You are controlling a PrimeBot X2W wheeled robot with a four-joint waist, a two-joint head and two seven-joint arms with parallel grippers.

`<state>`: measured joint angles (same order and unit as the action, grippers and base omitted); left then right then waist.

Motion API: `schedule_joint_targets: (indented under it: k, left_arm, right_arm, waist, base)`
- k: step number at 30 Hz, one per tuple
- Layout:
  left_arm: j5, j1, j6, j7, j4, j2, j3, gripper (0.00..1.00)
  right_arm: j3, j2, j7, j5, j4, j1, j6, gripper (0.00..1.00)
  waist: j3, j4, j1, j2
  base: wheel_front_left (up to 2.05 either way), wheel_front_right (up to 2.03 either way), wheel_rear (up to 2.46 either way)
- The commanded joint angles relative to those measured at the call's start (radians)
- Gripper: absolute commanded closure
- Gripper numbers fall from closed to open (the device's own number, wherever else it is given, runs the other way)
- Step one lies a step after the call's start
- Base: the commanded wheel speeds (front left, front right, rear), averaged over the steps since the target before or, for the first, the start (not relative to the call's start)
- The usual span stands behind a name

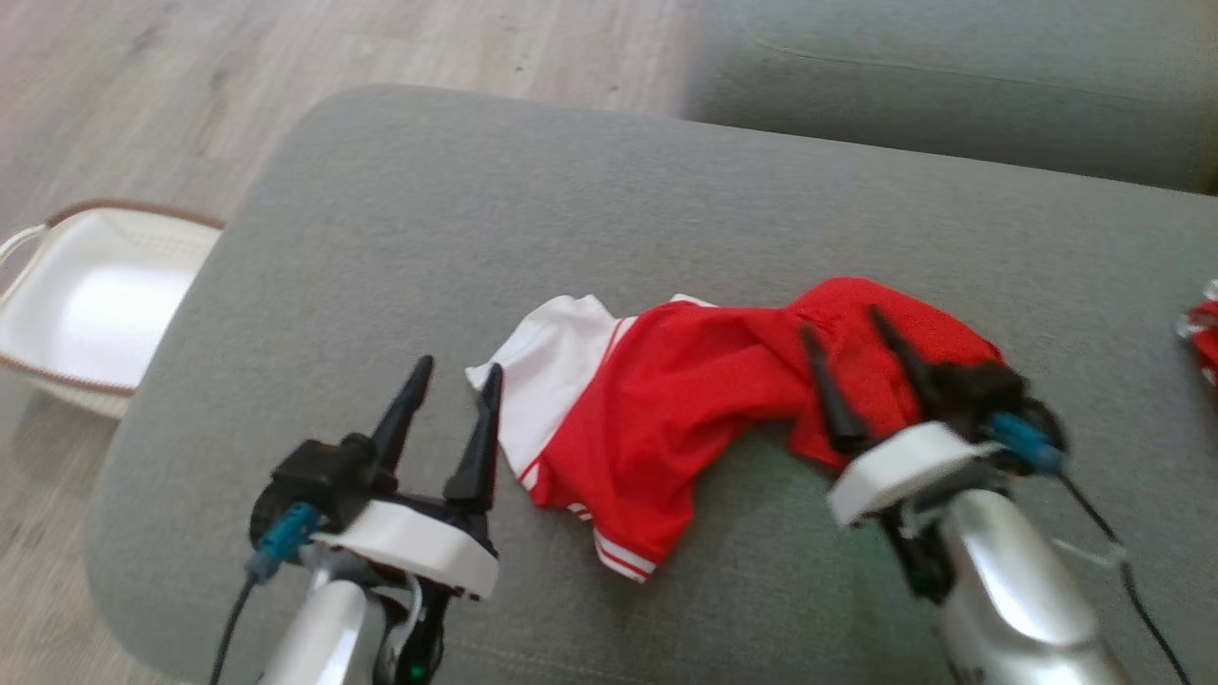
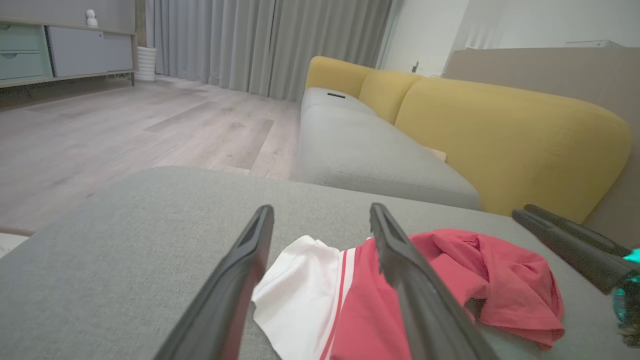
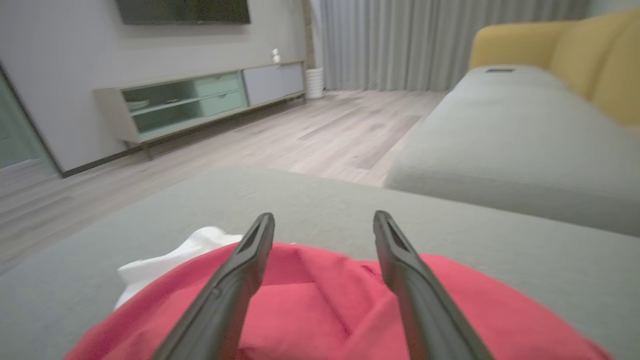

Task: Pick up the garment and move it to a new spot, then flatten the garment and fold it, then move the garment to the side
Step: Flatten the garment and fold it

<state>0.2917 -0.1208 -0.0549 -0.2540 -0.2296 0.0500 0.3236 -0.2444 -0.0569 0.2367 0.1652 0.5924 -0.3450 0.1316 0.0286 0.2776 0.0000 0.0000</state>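
Note:
The garment (image 1: 695, 400) is a red shirt with white sleeves and red-striped trim, lying crumpled on the grey cushion (image 1: 476, 219). Its white sleeve points left and its bunched red part lies to the right. My left gripper (image 1: 457, 366) stands open just left of the white sleeve, holding nothing. My right gripper (image 1: 842, 323) hovers open over the bunched red end, with nothing between its fingers. In the left wrist view the garment (image 2: 450, 280) lies under and right of the left gripper (image 2: 322, 210). The right wrist view has the red cloth (image 3: 320, 310) below the open right gripper (image 3: 325, 217).
A white basket (image 1: 90, 304) with a brown rim sits on the wooden floor (image 1: 190, 76) left of the cushion. A second grey cushion (image 1: 952, 86) lies behind. A red and white item (image 1: 1204, 333) peeks in at the right edge. Yellow backrests (image 2: 500, 130) stand to the right.

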Motion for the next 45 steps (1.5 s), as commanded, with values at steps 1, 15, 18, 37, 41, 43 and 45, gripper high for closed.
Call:
schedule_joint_targets:
  k: [1,15,18,37,41,43,45]
  left_arm:
    - [-0.006,-0.041,0.005,-0.008,0.037,0.0,-0.045,0.0]
    - [-0.009,-0.019,0.018,-0.008,0.054,0.0,-0.118,0.0]
    - [-0.007,-0.02,0.015,-0.008,0.05,0.0,-0.119,0.0]
    - [0.028,-0.069,0.008,-0.008,0.031,0.0,-0.034,0.0]
    - [0.038,-0.079,0.013,-0.008,0.031,0.0,-0.022,0.0]
    - [0.042,-0.083,0.014,-0.008,0.031,0.0,-0.013,0.0]
    - [0.046,-0.086,0.016,-0.008,0.03,0.0,-0.006,0.0]
  right_arm:
    - [0.003,0.006,0.015,-0.017,-0.049,0.005,-0.001,0.0]
    - [0.2,0.007,0.025,-0.05,-0.383,0.281,-0.001,0.0]
    - [0.195,0.007,0.025,-0.053,-0.401,0.297,-0.001,0.0]
    - [0.002,0.007,-0.055,-0.203,-0.193,0.186,-0.001,0.0]
    - [0.022,0.007,-0.077,-0.224,-0.105,0.138,-0.001,0.0]
    - [0.03,0.007,-0.087,-0.233,-0.064,0.118,-0.001,0.0]
    - [0.041,0.007,-0.092,-0.241,-0.027,0.101,-0.001,0.0]
  waist:
    - [-0.003,-0.02,0.0,0.0]
    - [-0.002,-0.12,0.0,0.0]
    - [0.002,-0.124,0.0,0.0]
    - [0.084,-0.021,0.0,0.0]
    - [0.105,0.006,0.0,0.0]
    - [0.114,0.018,0.0,0.0]
    - [0.12,0.027,0.0,0.0]
  base:
    - [0.0,0.0,0.0]
    - [0.0,0.0,0.0]
    - [0.0,0.0,0.0]
    - [0.0,0.0,0.0]
    - [0.0,0.0,0.0]
    - [0.0,0.0,0.0]
    - [0.0,0.0,0.0]
